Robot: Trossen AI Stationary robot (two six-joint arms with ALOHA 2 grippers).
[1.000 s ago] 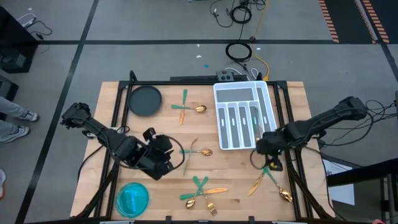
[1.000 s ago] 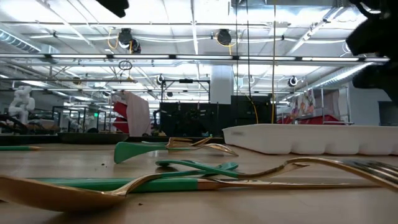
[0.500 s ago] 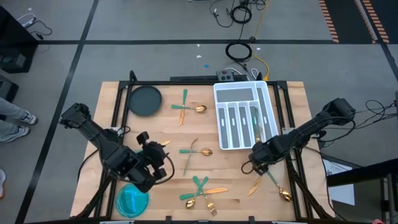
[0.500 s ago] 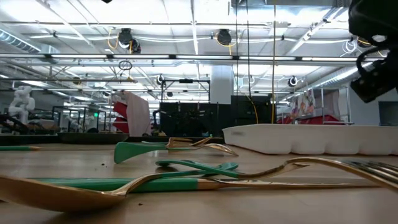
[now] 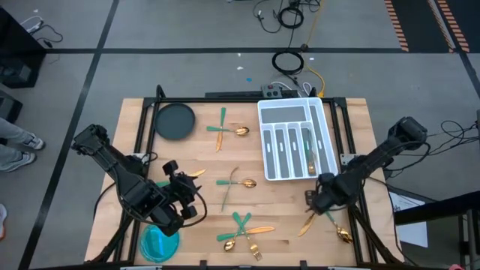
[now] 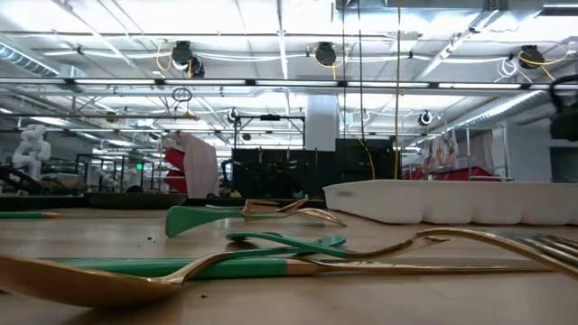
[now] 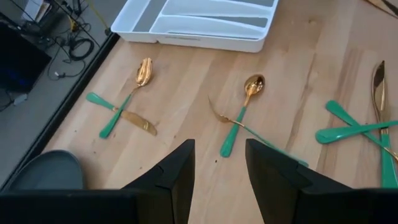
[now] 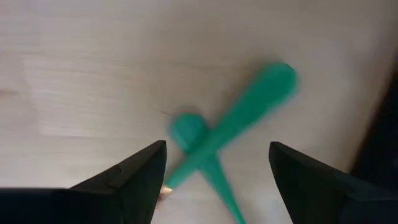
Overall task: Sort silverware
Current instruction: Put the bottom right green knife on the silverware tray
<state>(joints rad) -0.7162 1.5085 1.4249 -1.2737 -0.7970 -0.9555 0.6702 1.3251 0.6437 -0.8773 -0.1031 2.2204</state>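
Gold-headed, teal-handled silverware lies in groups on the wooden table: a crossed spoon and knife (image 5: 222,129) (image 7: 126,111), a spoon and fork (image 5: 236,182) (image 7: 239,118), several pieces (image 5: 244,229) by the near edge, and a crossed set (image 5: 325,217) near the right edge. Some pieces lie in the white tray (image 5: 295,141). My right gripper (image 5: 319,201) hangs open just above that crossed set, and its wrist view shows two crossed teal handles (image 8: 224,134) between the fingers. My left gripper (image 5: 187,201) (image 7: 221,177) is open above bare wood beside the blue bowl (image 5: 160,241).
A dark round plate (image 5: 175,121) sits at the far left corner and the blue bowl at the near left corner. The tray stands far right of the table's middle. Bare wood lies between the silverware groups. Cables and a small box (image 5: 271,91) lie beyond the far edge.
My right gripper has moved from beside the tray's near end toward the table's near edge, coming over the crossed pieces by the right edge. My left gripper has drawn back toward the near left corner, away from the middle spoon and fork. No silverware has moved.
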